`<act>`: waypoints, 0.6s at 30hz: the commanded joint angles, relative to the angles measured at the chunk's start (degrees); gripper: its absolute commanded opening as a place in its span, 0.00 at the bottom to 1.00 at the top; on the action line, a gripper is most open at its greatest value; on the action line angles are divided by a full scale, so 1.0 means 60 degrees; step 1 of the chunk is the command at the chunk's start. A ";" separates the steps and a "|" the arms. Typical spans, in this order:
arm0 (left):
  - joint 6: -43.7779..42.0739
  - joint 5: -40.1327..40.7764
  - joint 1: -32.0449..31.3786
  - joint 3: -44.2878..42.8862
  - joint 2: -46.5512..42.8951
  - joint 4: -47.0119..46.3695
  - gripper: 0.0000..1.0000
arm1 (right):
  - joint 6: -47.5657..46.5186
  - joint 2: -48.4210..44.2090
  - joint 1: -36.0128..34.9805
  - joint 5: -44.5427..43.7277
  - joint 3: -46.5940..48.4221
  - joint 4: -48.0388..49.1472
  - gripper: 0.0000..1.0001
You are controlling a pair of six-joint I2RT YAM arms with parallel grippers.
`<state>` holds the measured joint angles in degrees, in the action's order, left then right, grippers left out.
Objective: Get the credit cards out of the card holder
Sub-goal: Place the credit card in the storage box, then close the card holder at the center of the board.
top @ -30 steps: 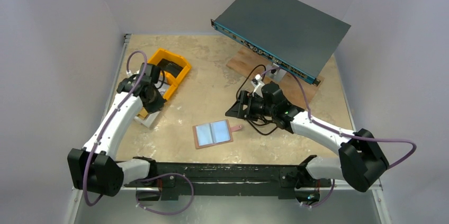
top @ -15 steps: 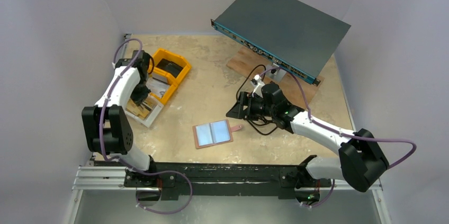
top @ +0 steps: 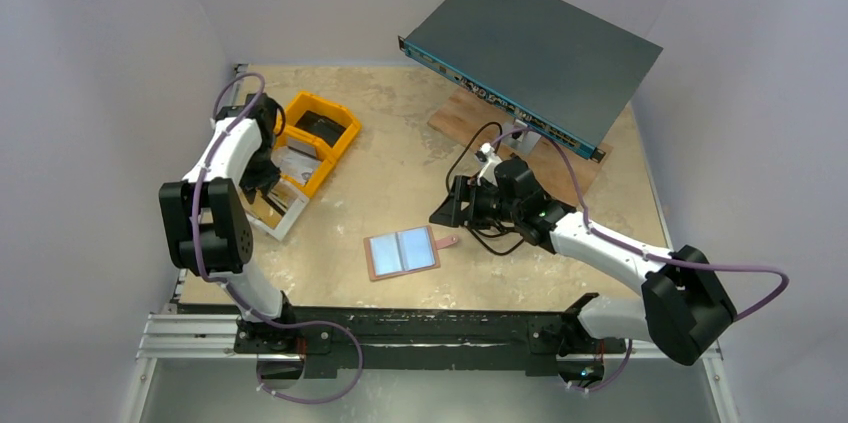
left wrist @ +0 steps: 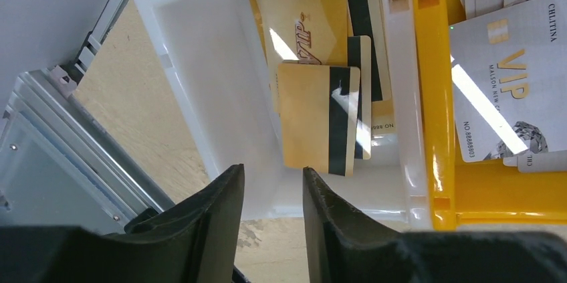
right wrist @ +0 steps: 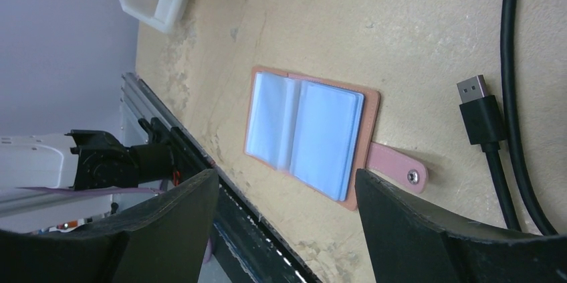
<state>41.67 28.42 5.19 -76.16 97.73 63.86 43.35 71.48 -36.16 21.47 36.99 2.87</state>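
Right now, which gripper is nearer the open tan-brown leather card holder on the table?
Right. The right gripper hovers open just beyond the card holder; the left gripper is far off, over a white plastic tray.

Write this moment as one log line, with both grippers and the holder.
left gripper: open, above white tray | right gripper: open, facing holder, not touching | holder: open, flat on table

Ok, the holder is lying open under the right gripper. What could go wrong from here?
1. The card holder lies loose on the table, and the left gripper is away over the white tray. A pull by the open right gripper may drag the whole holder.
2. The USB plug and its black cable lie just past the holder's snap tab. A descent there could snag them.
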 commanded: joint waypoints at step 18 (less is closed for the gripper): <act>0.0115 -0.4075 -0.3430 0.3219 -0.4612 -0.1758 0.65 | -0.0776 0.0438 -0.0551 -0.1697 0.0622 -0.1032 0.74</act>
<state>38.92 11.68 -10.37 -62.30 72.60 57.06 40.58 72.55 -37.98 14.41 37.43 -2.42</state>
